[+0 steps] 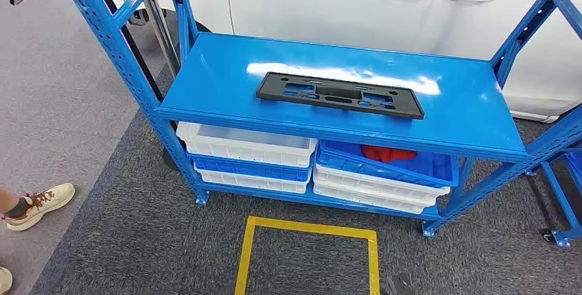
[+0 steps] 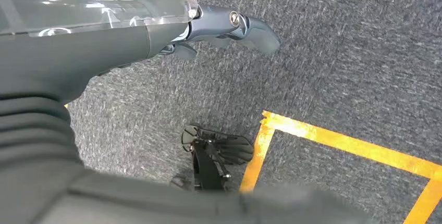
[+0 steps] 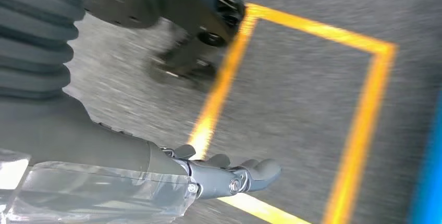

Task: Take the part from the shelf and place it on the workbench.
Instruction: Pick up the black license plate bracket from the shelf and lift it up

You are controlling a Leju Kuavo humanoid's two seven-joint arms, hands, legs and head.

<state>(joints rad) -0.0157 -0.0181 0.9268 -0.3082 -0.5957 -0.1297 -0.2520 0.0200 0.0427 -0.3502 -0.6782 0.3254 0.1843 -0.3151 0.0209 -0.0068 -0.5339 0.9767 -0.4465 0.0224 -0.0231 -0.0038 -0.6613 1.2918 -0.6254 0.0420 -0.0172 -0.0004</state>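
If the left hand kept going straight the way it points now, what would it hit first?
Probably the grey carpet: the left hand hangs over bare floor, holding nothing, with nothing else ahead. Depth is unclear.

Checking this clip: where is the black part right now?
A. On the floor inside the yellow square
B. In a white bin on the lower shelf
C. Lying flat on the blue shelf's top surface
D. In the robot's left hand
C. The head view shows the black part lying flat on top of the blue shelf, while the left hand and right hand hang over the carpet holding nothing.
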